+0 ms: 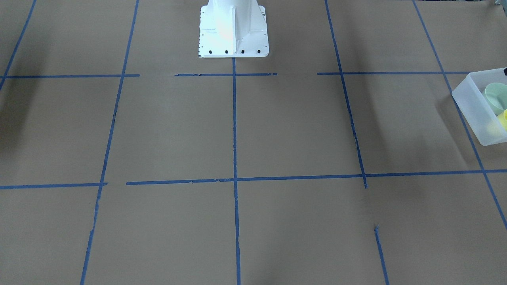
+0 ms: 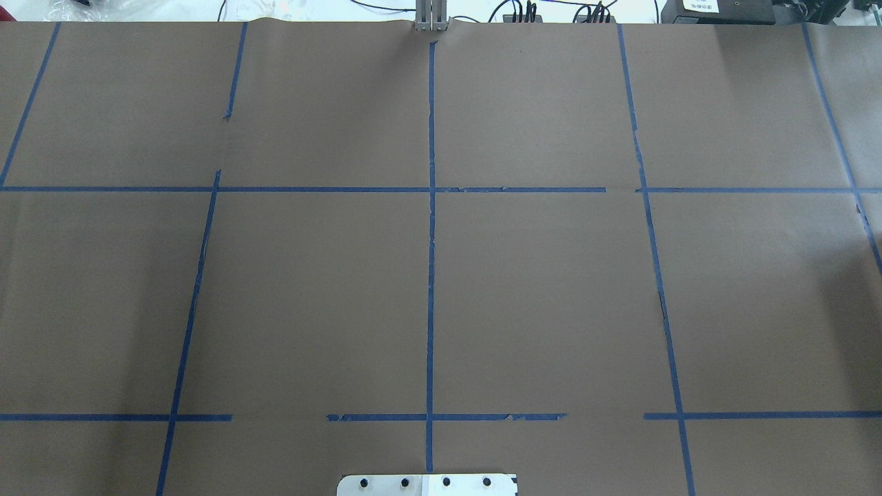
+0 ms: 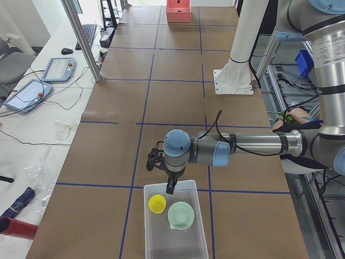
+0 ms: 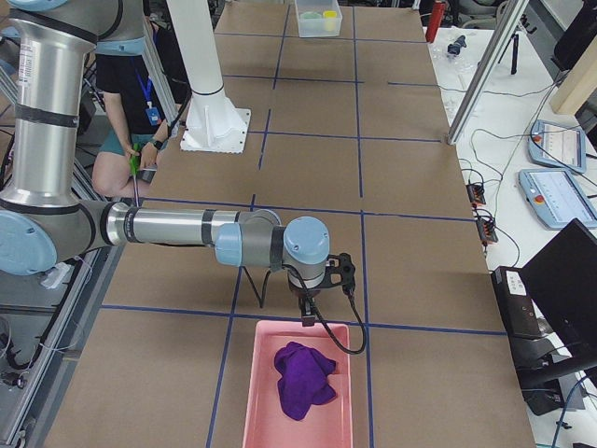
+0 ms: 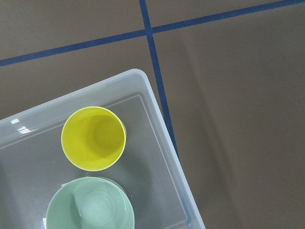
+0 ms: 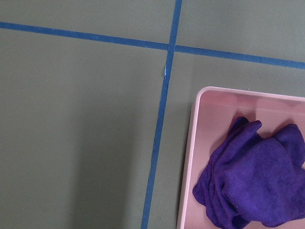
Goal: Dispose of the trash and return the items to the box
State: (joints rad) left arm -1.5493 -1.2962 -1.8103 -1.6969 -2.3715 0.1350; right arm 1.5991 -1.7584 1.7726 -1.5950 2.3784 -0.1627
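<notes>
The yellow cup (image 3: 157,203) and the mint-green bowl (image 3: 180,215) stand side by side inside the frosted-white box (image 3: 161,245) at the table's left end. The left wrist view looks down on the cup (image 5: 94,138), the bowl (image 5: 90,207) and the box's rim (image 5: 167,143). The front view shows the box (image 1: 471,107) at its right edge. My left gripper (image 3: 170,186) hangs just above the box's near wall; I cannot tell if it is open. My right gripper (image 4: 308,317) hangs over the edge of a pink bin (image 4: 256,392); I cannot tell its state.
A purple cloth (image 4: 303,378) lies in the pink bin at the table's right end and also shows in the right wrist view (image 6: 252,176). The white robot pedestal (image 1: 233,31) stands at the table's middle edge. A person (image 4: 131,103) sits behind the robot.
</notes>
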